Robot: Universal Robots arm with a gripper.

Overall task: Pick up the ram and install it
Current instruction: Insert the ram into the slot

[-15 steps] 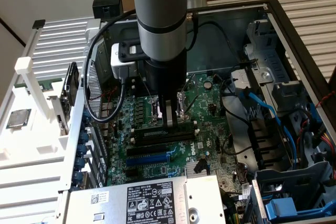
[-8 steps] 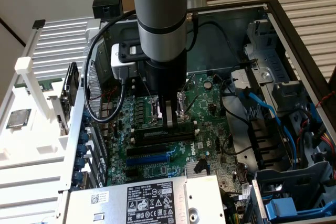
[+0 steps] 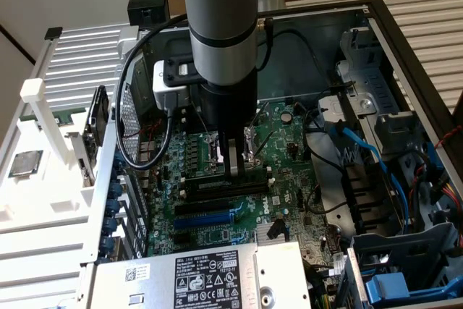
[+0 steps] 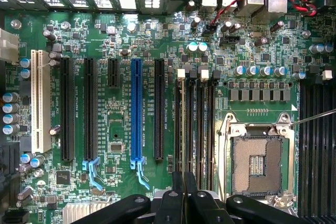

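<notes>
My gripper (image 3: 234, 173) hangs straight down inside the open computer case, low over the black memory slots (image 3: 224, 187) beside the processor socket (image 4: 260, 156). In the wrist view its two black fingers (image 4: 175, 195) stand pressed together, shut on the ram (image 4: 184, 140). The ram shows edge-on as a thin dark strip that runs from the fingertips along the slot with the white end clip (image 4: 181, 73). How deep the ram sits in that slot I cannot tell.
The case walls (image 3: 405, 41) ring the motherboard (image 3: 286, 142). Blue cables (image 3: 362, 153) and drive bays lie toward the exterior view's right, the power supply (image 3: 195, 276) at the front. A square silver processor chip (image 3: 25, 163) rests on the white rack outside the case.
</notes>
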